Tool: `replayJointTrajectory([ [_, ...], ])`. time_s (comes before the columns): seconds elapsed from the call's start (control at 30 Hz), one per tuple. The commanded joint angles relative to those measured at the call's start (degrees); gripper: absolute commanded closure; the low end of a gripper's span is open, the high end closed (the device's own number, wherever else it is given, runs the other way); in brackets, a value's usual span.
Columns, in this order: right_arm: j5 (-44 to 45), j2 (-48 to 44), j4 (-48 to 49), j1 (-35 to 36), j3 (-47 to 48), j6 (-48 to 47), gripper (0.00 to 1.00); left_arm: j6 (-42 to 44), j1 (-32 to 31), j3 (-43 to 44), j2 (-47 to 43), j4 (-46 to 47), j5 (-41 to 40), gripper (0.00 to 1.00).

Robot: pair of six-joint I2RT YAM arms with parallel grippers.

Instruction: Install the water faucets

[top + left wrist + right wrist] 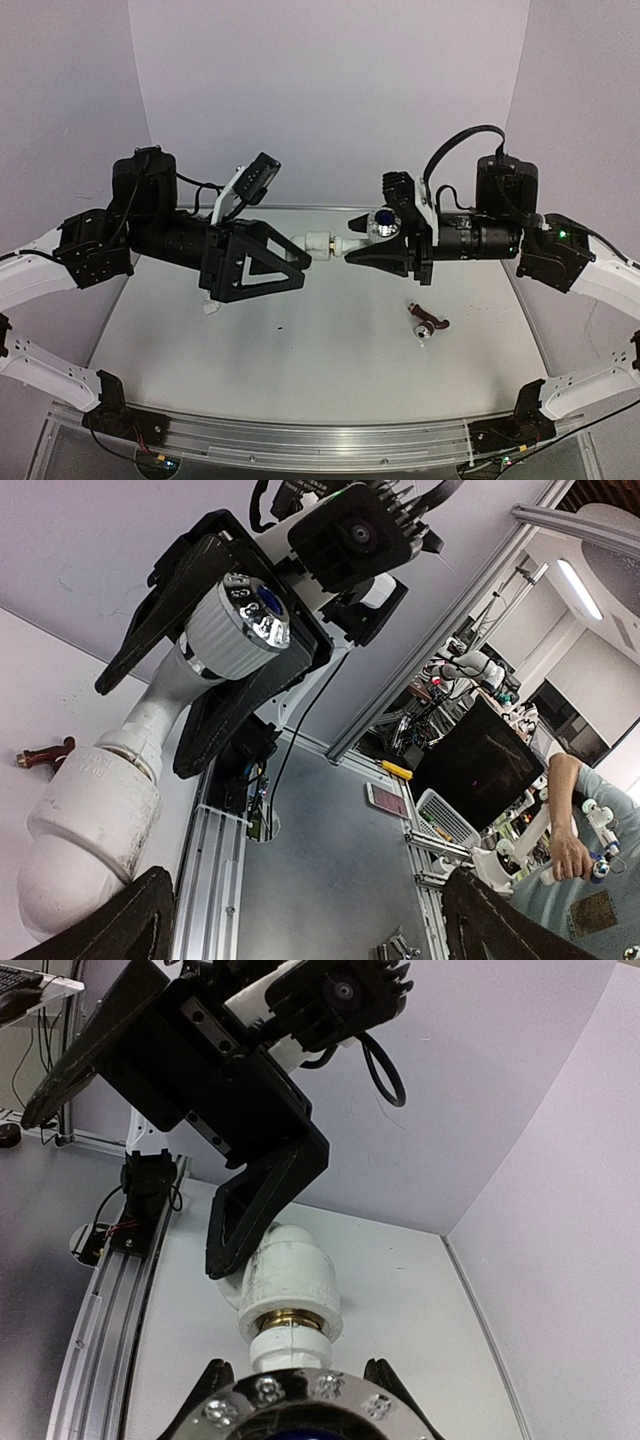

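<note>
The pale grey table (300,370) fills the lower half of the top view, with a ridged aluminium rail (320,435) along its bottom edge. Above it, the two black-and-white arms reach in from the left and right edges and meet near the frame's centre.

The left gripper (298,262) stands open. In its own wrist view its black fingers (110,920) sit far apart in the bottom corners. A stubby white plastic elbow fitting (318,243) lies against the finger at lower left, and the other finger is well clear of it.

The right gripper (355,240) is clamped on the white plastic water faucet (190,670), one finger on each side of its ribbed body. The faucet hangs in mid-air at the centre of the top view. Its round silvery knob with a blue centre (381,222) faces upward, and its brass-coloured threaded end (290,1317) enters the elbow fitting.

A small brown and silvery piece (428,322) lies on the table at lower right of centre, too small to identify.
</note>
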Motion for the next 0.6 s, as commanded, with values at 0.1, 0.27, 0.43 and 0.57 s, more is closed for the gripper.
replayJointTrajectory([
  [0.1,-2.2,-1.0,8.8,0.4,4.5,2.8,1.00,0.2,0.1,-1.0,-0.6,-0.6,-3.4,0.06],
  [0.27,-2.2,-1.1,9.2,0.5,4.2,2.9,1.00,0.3,0.0,-1.9,-1.0,-0.6,-4.7,0.04],
  [0.43,-2.7,-0.9,9.3,0.4,4.7,3.1,1.00,-0.1,0.0,-2.3,-1.3,-0.2,-4.9,0.01],
  [0.57,-4.4,-1.2,9.3,0.5,4.4,3.1,1.00,-0.3,0.0,-2.7,-2.5,0.2,-6.6,0.00],
])
